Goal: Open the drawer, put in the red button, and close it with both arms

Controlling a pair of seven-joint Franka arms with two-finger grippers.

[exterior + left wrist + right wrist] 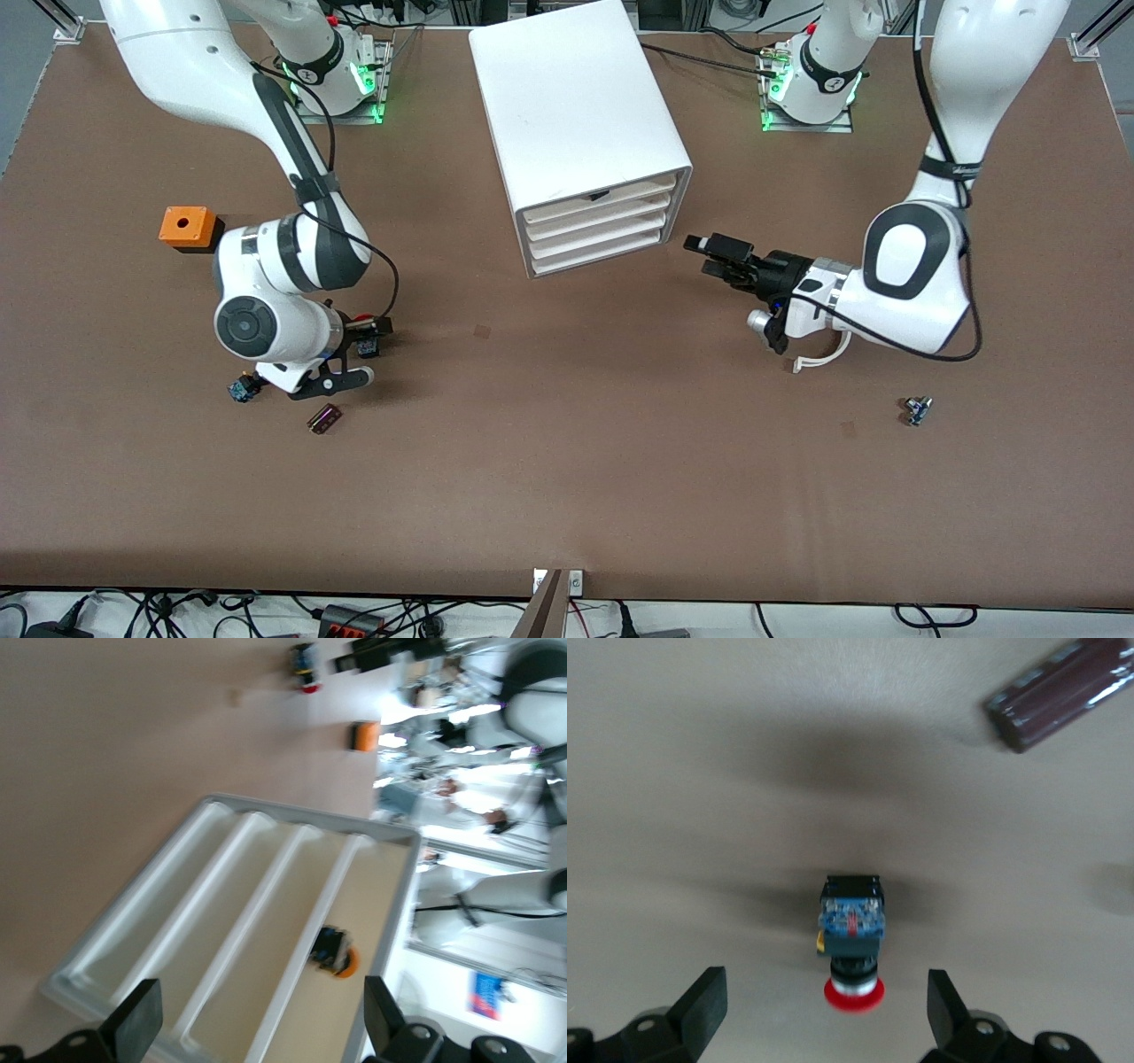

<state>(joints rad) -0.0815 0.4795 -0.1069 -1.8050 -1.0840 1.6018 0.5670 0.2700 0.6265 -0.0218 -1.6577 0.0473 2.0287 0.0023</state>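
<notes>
The right wrist view alone shows the tiny red-capped push-button on its black-and-blue body (851, 937) plainly; it lies on its side on the brown desk (567, 461), below the gap between the spread fingers of the right arm's black two-finger pincer (826, 985), touched by neither finger, its red cap toward the wrist; a dark maroon ribbed pack (1063, 693) lies near it. In the front view the right arm's wrist covers most of that spot, toward the right arm's end of the desk, nearer to the camera than the small orange box (188, 228); which of the little dark pieces peeping out there is the button is hard to make out.

The left arm's black pincer (709, 252) hangs spread over the desk in front of the white boxy four-drawer cabinet (576, 106), near it but apart; the shallow white second drawer from the top (595, 218) is shut. The dark mark (599, 195) on the top drawer shows in the left wrist view as a blue-black piece with orange on it.

Another tiny switch (917, 410) lies toward the left arm's end.
</notes>
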